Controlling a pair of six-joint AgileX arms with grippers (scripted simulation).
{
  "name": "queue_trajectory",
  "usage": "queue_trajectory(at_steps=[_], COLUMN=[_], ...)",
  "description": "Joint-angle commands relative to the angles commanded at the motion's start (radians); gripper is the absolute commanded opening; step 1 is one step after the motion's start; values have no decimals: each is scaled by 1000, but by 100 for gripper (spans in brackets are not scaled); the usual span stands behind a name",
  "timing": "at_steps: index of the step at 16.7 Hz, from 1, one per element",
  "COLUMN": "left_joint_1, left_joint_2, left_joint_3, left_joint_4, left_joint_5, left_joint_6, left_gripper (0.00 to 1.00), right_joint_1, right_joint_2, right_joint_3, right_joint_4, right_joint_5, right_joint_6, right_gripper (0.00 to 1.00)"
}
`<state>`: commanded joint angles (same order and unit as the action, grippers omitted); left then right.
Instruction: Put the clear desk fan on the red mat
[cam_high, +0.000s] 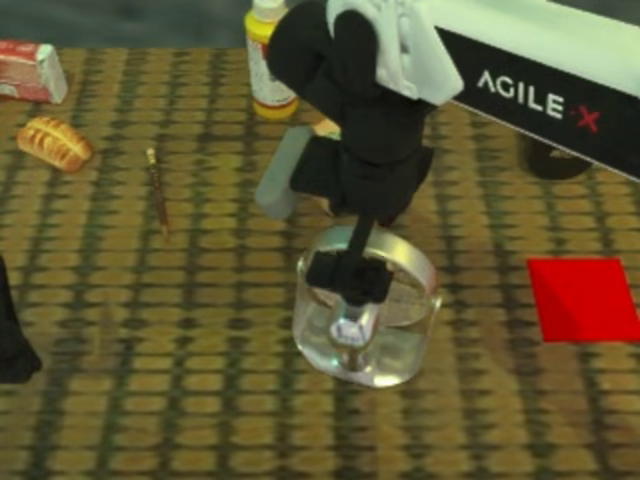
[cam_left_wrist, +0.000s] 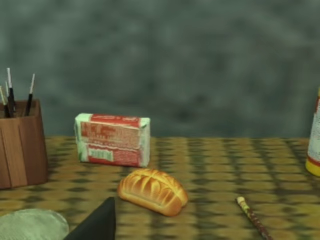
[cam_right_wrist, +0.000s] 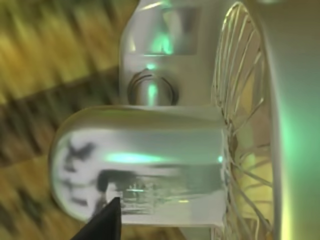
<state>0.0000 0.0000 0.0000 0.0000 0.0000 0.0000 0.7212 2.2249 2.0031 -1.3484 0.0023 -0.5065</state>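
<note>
Black left gripper (cam_high: 12, 355) parked at the far left edge of the top view, lower half; cannot tell its jaw state. Red-and-white packet (cam_high: 30, 70) in the upper left corner, bread loaf (cam_high: 54, 143) just below it, pencil (cam_high: 158, 190) a bit further right. In the left wrist view the packet (cam_left_wrist: 113, 139) stands behind the loaf (cam_left_wrist: 153, 191), a wooden brush holder (cam_left_wrist: 21, 142) sits at the left edge, pencil (cam_left_wrist: 254, 218) at lower right. Yellow-capped bottle (cam_high: 268, 62) at top centre of the top view, grey part of the right gripper below it. Clear desk fan (cam_high: 400, 330) sits centre frame, slightly low, on the woven table (cam_high: 200, 400). Right gripper (cam_high: 350, 285) is directly over the fan, fingers down at its top side; grasp or released, cannot tell. Right wrist view shows the fan's silvery housing (cam_right_wrist: 145, 160) and wire grille very close. Red mat (cam_high: 583, 300) lies flat at the right edge, mid height, well apart from the fan. Dark round object (cam_high: 555, 160) above the mat, partly under the arm.
</note>
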Motion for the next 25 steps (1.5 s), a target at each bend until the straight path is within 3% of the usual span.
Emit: queue_trajectory(at_steps=[11,21,25], left_joint_1=[0,0,0], left_joint_2=[0,0,0], left_joint_3=[0,0,0], left_joint_4=[0,0,0], left_joint_5=[0,0,0], left_joint_6=[0,0,0], left_gripper=[100,100,100], right_joint_1=[0,-2,-1], right_joint_2=[0,-3,16], right_joint_3=[0,4,122], right_joint_4=[0,-4,-102], right_joint_5=[0,0,0], right_joint_6=[0,0,3], right_gripper=[2,0,0])
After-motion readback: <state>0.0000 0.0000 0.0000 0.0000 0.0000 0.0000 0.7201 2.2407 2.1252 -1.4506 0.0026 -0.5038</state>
